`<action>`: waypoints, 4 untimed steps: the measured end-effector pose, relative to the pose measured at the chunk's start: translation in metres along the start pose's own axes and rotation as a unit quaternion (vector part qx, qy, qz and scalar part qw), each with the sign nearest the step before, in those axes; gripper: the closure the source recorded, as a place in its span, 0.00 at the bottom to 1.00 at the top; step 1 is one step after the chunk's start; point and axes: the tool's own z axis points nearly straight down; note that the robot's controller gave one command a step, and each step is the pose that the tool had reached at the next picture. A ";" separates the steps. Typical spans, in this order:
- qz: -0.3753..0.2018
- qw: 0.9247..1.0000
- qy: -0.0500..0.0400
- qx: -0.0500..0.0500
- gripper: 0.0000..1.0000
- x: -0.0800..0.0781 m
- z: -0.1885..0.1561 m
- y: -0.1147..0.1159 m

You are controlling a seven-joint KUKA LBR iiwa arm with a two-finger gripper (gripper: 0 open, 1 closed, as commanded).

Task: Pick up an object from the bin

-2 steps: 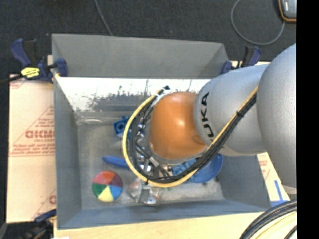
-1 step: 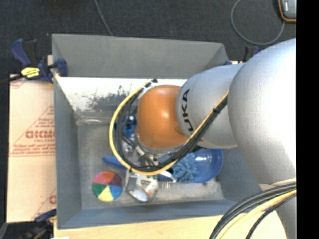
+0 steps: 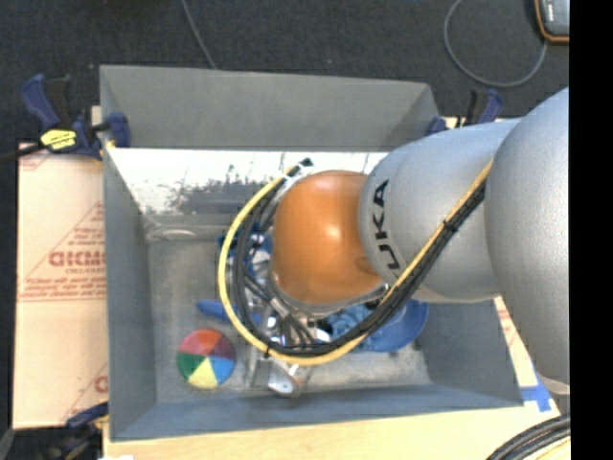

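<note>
The grey bin point(image 3: 124, 257) has a ball point(image 3: 206, 357) on its floor, in the near left corner. The ball is marked in wedges of red, blue, green and yellow. Just above the ball, a little farther from the near wall, lies a small blue scrap point(image 3: 210, 308), flat on the floor.

Right of the ball and close beside it, the gripper point(image 3: 281, 379) is low in the bin, its grey metal tip down at the floor near the near wall. Its tip is mostly hidden, so I cannot tell whether it is spread or closed, or whether it has anything in it. It does not appear to touch the ball.

Above the gripper, a bundle of black and yellow cables point(image 3: 230, 257) loops in a wide arc up and to the right of the ball. Inside that loop sits the round orange cover point(image 3: 316, 238) on the wrist. It faces the camera, so the wrist points steeply downward.

Farther right of the ball, the thick grey arm point(image 3: 460, 218) reaches in over the bin's right wall and bends down at the wrist. Under it lies a blue thing point(image 3: 402, 324), partly covered and hard to make out.
</note>
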 end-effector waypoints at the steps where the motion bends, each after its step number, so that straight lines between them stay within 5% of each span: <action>1: 0.049 0.999 0.001 0.000 0.00 -0.013 0.039 -0.001; 2: 0.025 1.000 -0.002 -0.001 0.00 -0.007 0.011 0.004; 3: 0.047 0.999 0.001 0.001 0.00 0.006 0.036 0.006; 4: 0.070 0.998 -0.004 -0.002 0.00 -0.006 0.013 0.022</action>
